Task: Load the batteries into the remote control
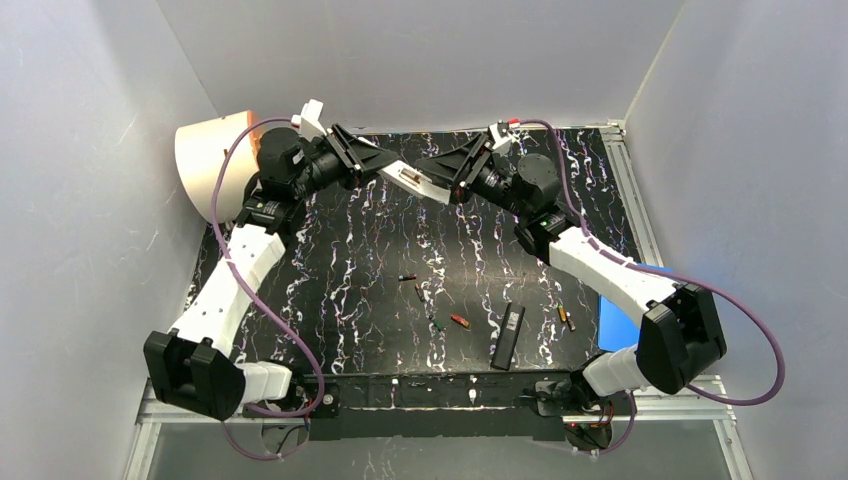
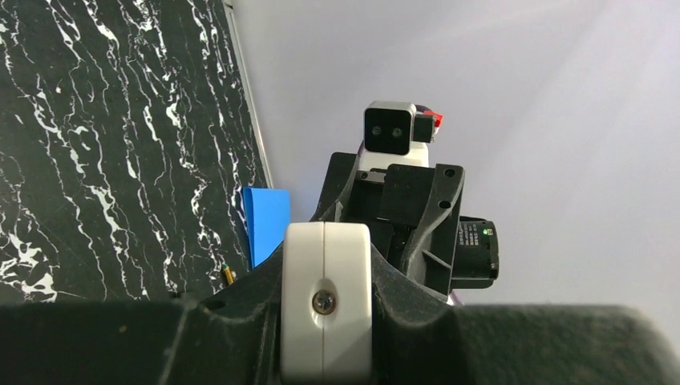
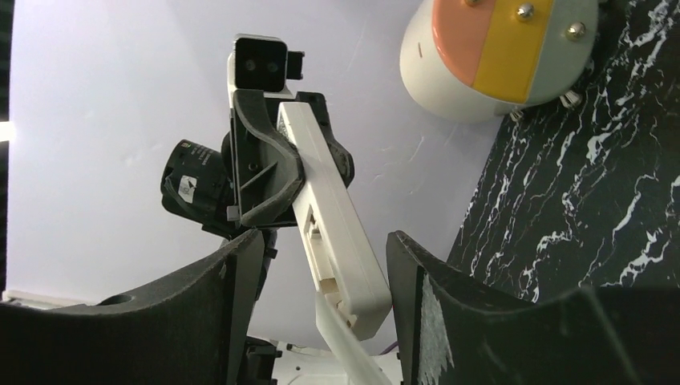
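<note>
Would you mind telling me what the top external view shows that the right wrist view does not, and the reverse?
Only the top external view shows the batteries scattered on the table, a slim black bar and a blue sheet at the right edge. Only the right wrist view shows the yellow panel and screws on the dome. Both show the white remote clamped in the left gripper, the right gripper open around it, the dome and the marbled table.
</note>
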`<state>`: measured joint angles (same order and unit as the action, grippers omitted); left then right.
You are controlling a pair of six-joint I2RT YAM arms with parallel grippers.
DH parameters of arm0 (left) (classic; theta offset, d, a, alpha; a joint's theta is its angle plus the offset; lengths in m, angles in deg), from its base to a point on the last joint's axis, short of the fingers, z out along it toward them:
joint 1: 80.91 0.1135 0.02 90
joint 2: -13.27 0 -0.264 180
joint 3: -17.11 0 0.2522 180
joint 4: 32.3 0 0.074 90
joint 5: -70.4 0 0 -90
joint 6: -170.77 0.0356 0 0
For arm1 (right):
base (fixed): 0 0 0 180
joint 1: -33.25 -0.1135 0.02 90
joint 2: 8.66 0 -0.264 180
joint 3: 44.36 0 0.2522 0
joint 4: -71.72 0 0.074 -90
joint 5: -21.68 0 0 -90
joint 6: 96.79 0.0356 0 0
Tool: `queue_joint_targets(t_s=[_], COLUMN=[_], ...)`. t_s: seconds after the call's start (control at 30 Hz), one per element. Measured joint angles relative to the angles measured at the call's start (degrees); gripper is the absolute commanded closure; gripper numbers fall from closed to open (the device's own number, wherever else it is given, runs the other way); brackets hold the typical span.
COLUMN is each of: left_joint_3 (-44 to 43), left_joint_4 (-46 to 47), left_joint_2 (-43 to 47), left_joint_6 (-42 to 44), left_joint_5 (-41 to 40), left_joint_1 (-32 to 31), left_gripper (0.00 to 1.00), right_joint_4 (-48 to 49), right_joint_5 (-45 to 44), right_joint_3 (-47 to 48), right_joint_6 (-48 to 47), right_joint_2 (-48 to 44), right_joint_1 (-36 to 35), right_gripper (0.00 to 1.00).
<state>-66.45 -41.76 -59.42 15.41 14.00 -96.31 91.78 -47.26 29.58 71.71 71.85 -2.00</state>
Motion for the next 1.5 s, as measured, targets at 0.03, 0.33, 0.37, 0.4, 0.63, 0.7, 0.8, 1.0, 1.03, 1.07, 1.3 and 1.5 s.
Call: queue_joint_targets(t_s=[0.03,0.33,0.37,0.4,0.63,0.7,0.8,1.0,1.03,1.07,1.3,1.5], left_joint_3=[0.0,0.0,0.0,0.0,0.98,2.47,4.42,9.38,9.79,10.32,13.2,17.31], left_joint_4=[-0.26,-2.69,-3.08,-3.45,-8.0,-9.86,-12.13,-14.84,-15.26,-15.54,-16.74,-14.82], left_joint_2=[-0.26,-3.76,-4.22,-4.9,-9.64,-9.62,-9.53,-7.23,-6.91,-6.38,-2.34,2.97], left_joint_6=[0.37,4.37,5.01,5.97,16.65,19.54,23.3,27.67,28.0,28.46,31.87,37.59], left_joint_5=[0.0,-0.61,-0.68,-0.83,-7.17,-8.98,-10.82,-13.66,-13.97,-14.47,-14.32,-5.25], left_joint_1=[0.0,-0.22,-0.22,-0.22,-0.13,-0.02,-0.04,-0.04,-0.04,-0.04,-0.02,0.02], left_gripper=[1.0,1.0,1.0,1.0,1.0,1.0,1.0,1.0,1.0,1.0,1.0,1.0], right_joint_4=[-1.03,-11.26,-12.11,-13.22,-20.74,-23.34,-26.84,-32.57,-33.35,-34.18,-41.75,-48.43], right_joint_5=[0.13,1.99,2.1,2.32,3.56,3.15,1.88,-1.92,-2.69,-3.43,-12.15,-17.33], right_joint_3=[0.0,-0.17,-0.42,-0.79,-2.32,-2.38,-2.49,-3.93,-4.39,-4.79,-4.42,-4.81], right_joint_6=[0.37,2.67,2.54,2.29,-5.51,-9.81,-16.92,-31.12,-32.81,-34.38,-46.01,-56.63], right_joint_2=[0.0,0.0,0.02,0.07,1.73,1.7,1.68,1.31,1.33,1.46,4.52,3.93], right_joint_1=[0.07,0.74,0.79,0.94,2.49,3.02,3.41,3.52,3.5,3.34,-1.9,-9.94], right_gripper=[0.35,0.31,0.31,0.31,0.31,0.3,0.29,0.3,0.31,0.31,0.33,0.33])
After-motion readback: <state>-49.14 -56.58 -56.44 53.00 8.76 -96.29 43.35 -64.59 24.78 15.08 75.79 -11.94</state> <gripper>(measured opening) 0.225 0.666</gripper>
